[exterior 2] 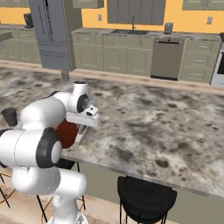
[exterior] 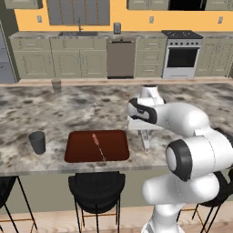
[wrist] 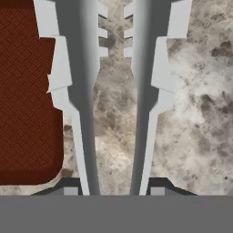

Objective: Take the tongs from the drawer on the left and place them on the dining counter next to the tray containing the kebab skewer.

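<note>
Tongs (wrist: pixel 113 104) held in the jaws hang beside the tray (wrist: pixel 27 113); no writing.

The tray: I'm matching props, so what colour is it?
Dark reddish-brown tray, clearest in the left base view.

Even, bright, flat rendered light with no clear source. Soft dark shading lies under the counter (exterior: pixel 27 113) edge around the stools (exterior: pixel 96 186). No glare. Base views are slightly soft; the hand view is coarse, the tongs (wrist: pixel 113 91) close-up jagged-edged.

Dark cup (exterior: pixel 37 142), black stool (exterior: pixel 96 185), stove (exterior: pixel 182 54), dishwasher (exterior: pixel 121 58).
</note>
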Available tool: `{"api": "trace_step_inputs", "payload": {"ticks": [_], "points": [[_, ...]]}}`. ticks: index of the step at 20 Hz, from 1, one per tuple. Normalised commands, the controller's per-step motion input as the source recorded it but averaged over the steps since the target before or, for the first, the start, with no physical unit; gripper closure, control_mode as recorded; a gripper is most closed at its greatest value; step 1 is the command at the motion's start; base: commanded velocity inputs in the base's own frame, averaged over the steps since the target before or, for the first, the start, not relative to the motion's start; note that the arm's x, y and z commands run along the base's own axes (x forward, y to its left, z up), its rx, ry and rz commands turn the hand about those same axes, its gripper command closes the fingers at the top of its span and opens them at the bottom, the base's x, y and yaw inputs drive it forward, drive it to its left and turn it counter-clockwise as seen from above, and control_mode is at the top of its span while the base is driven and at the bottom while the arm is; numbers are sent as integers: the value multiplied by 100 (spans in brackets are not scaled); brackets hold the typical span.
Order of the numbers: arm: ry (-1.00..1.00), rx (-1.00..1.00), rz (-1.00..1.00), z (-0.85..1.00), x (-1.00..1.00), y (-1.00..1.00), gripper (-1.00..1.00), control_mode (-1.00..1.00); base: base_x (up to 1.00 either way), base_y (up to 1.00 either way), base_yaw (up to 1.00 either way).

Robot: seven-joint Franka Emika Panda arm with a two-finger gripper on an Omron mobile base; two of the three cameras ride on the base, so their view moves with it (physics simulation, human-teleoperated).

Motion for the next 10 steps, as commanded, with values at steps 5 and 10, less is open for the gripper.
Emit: {"api": "trace_step_inputs", "payload": {"ticks": [5,10], "points": [[1,0,0,-33,9,1,100,-100,0,0,0],[0,0,0,-26,11,10,100,-100,0,0,0]]}}
